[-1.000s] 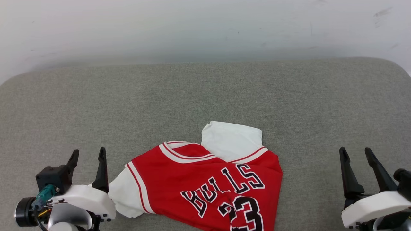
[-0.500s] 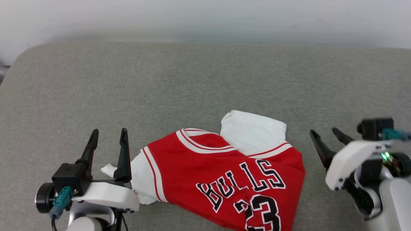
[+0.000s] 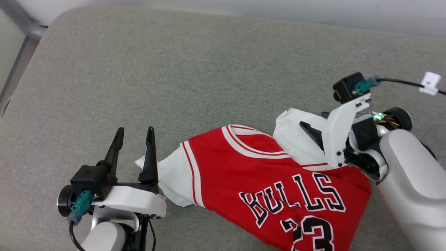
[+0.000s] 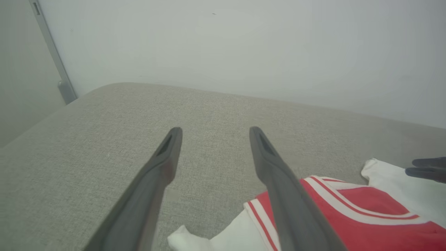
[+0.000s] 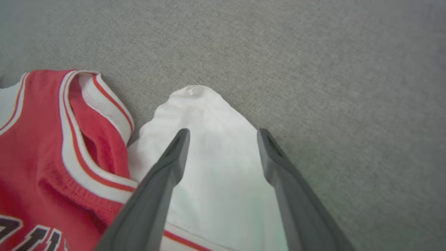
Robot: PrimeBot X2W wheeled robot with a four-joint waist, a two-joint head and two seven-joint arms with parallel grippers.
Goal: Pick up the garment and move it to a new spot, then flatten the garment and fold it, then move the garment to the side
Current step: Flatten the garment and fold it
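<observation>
The garment [image 3: 258,170] is a red jersey with white sleeves and black "BULLS 23" lettering, lying crumpled on the grey cushion [image 3: 174,69]. My left gripper [image 3: 134,134] stands open just left of the garment's left white sleeve [image 3: 170,174], its right finger at the sleeve's edge. In the left wrist view the left gripper [image 4: 216,130] holds nothing, and the garment [image 4: 348,223] lies to the lower right. My right gripper [image 3: 313,120] hangs open over the other white sleeve [image 3: 289,132]. The right wrist view shows its fingers [image 5: 223,132] straddling that sleeve [image 5: 209,167], with nothing pinched.
The grey cushion's rounded left corner [image 3: 52,24] meets a grey metal frame [image 3: 21,31] and a pale wall [image 4: 244,42]. A black cable with a white tag [image 3: 430,83] trails from the right wrist. Bare cushion lies beyond and left of the garment.
The head camera has tilted and turned. My right gripper has swung in from the right side to above the garment's white sleeve. My left gripper stays open by the left sleeve.
</observation>
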